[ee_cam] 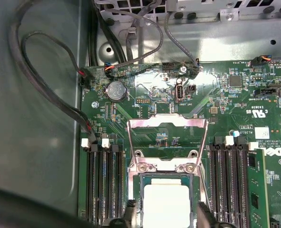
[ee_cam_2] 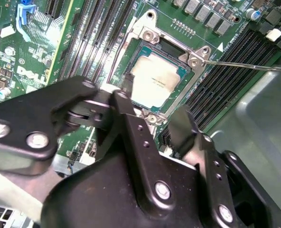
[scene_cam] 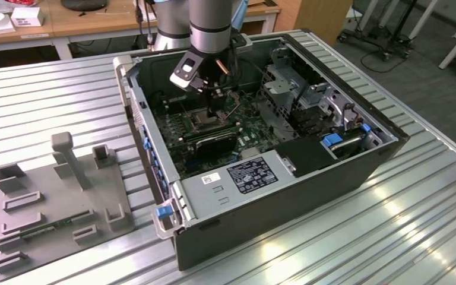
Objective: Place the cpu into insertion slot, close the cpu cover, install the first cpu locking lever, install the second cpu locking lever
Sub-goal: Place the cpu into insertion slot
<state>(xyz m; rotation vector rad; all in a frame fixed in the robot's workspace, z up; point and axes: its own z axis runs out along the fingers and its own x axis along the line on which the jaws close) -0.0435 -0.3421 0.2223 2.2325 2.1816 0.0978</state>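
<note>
One pale silvery cpu lies flat inside the insertion slot. Both wrist views show the gripper right over it. Its two black fingers are spread wider than the chip, one on each side, pinching nothing. The cpu cover is open: in the first wrist view its silvery frame is swung back from the hinge at the socket's edge, and green board shows through its cut-out middle. In the second wrist view a thin silvery rod sticks out sideways from the socket's corner, over the long black memory slots that run along both sides of the socket. Beyond the cover, a round coin battery sits on the green circuit board, and dark cables loop along the case wall beside it. In the exterior view the arm reaches down from the upper middle of the frame into the open computer case, which lies on a slatted metal table. A grey fixture plate rests at the exterior view's left, apart from the case.
</note>
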